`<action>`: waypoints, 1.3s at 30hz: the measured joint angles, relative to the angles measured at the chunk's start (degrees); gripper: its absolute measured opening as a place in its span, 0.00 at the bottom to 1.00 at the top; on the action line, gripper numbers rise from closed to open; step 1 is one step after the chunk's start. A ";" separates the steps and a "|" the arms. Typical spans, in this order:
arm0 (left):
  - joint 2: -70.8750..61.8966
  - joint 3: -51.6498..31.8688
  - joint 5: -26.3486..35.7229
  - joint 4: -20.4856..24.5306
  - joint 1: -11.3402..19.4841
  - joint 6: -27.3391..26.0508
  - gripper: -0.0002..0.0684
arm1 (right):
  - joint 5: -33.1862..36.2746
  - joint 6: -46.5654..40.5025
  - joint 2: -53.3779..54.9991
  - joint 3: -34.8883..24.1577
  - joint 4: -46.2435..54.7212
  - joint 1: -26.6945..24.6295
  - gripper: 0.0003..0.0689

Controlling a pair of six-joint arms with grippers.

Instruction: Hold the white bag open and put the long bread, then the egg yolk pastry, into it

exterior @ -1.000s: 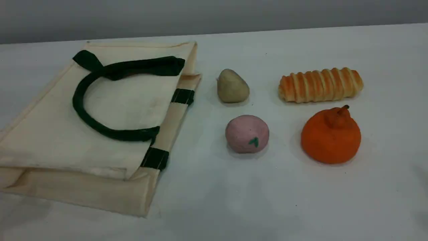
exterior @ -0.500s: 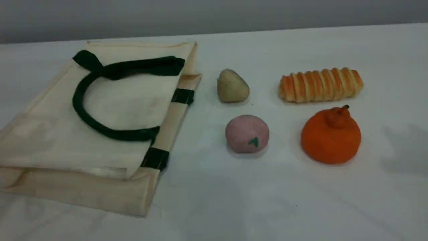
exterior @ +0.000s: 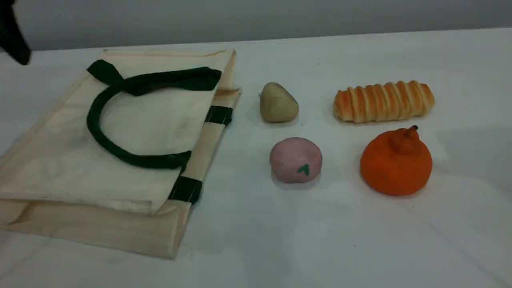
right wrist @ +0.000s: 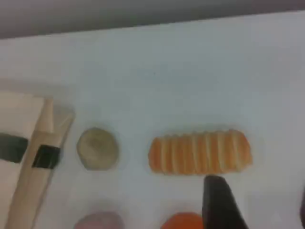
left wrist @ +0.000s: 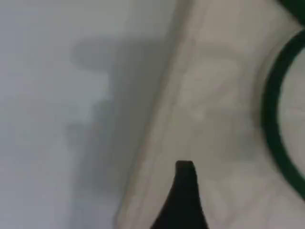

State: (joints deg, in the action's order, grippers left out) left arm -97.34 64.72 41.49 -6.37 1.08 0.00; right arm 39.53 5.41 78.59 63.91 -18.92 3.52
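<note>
The white bag (exterior: 120,148) lies flat and closed near the left edge of the tabletop (exterior: 360,240), with its dark green handle (exterior: 120,154) curled on top. The long bread (exterior: 384,102) rests toward the far right, well apart from the bag, and the egg yolk pastry (exterior: 279,103) sits between them, near the bag's mouth.

What has changed in the last second: a dark part of the left arm (exterior: 14,34) has now entered at the far left corner, where before nothing of the robot was visible. In its wrist view the left gripper (left wrist: 183,191) hangs above the bag's edge, empty; only one fingertip shows, so I cannot tell from the pictures how wide it stands. The right gripper (right wrist: 257,202) hovers just before the bread (one fingertip is visible, a second only at the edge), holding nothing, and its spread I cannot judge.

I think both arms are approaching; the bag is not yet opened.
</note>
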 joint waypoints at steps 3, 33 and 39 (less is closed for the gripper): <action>-2.83 2.00 0.00 -0.16 -1.91 0.00 0.82 | -0.10 0.29 1.11 0.00 -0.47 0.00 0.48; -22.06 5.35 -9.46 -1.34 -6.40 -1.06 0.66 | -0.17 1.23 1.50 0.00 -2.21 0.00 0.48; -22.06 5.29 -6.53 -1.34 -6.40 -2.56 0.14 | -0.12 1.50 1.50 0.00 -2.21 0.00 0.48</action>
State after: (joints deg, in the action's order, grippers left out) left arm -119.40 70.02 34.96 -7.72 -5.31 -2.56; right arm 39.42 6.91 80.09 63.91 -21.13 3.52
